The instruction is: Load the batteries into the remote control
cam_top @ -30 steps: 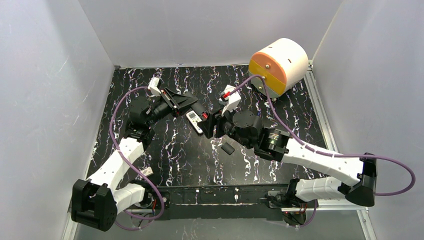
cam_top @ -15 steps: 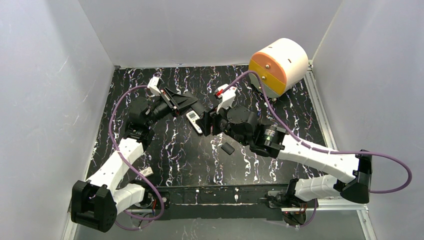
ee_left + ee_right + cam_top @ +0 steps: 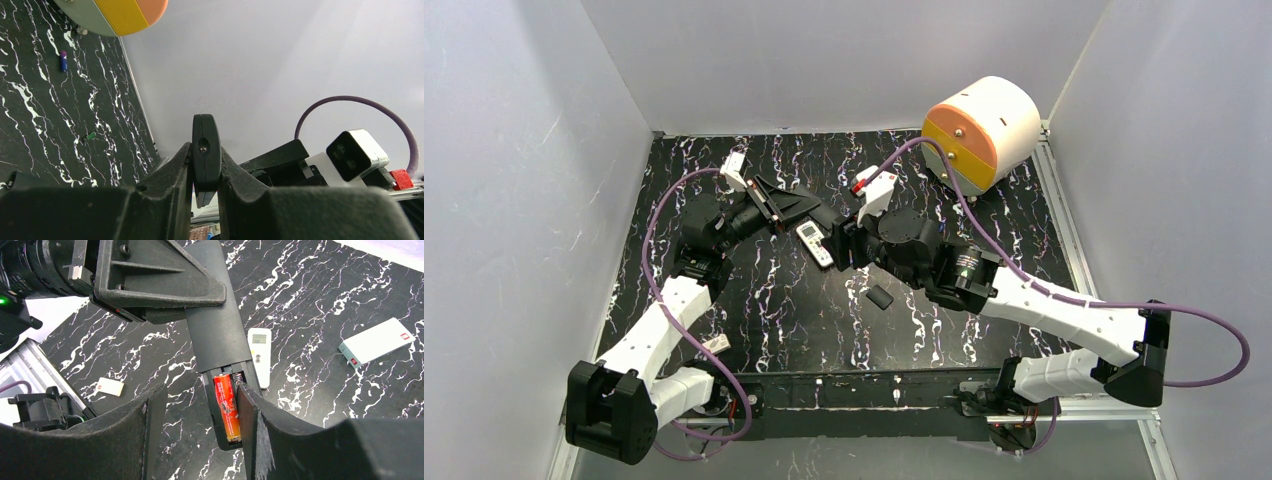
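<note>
My left gripper point(image 3: 822, 218) is shut on a long black bar point(image 3: 217, 335) and holds it above the table; it shows end-on in the left wrist view point(image 3: 206, 150). The bar's open bay holds a red battery point(image 3: 227, 407), with a bare spring point(image 3: 239, 376) beside it. My right gripper point(image 3: 200, 405) is open, and its right finger point(image 3: 250, 410) rests against the bay's free side. The white remote control point(image 3: 259, 356) lies face up on the table under the bar point(image 3: 814, 244). A green battery point(image 3: 90, 135) and a dark battery point(image 3: 63, 60) lie far off.
A white and orange drum point(image 3: 981, 133) stands at the back right. A white box with a red mark point(image 3: 376, 342) and a small white card point(image 3: 110, 386) lie on the marbled table. A small black cover point(image 3: 879, 297) lies near my right arm.
My right gripper has turned slightly at the black bar's end. My left arm holds the bar still.
</note>
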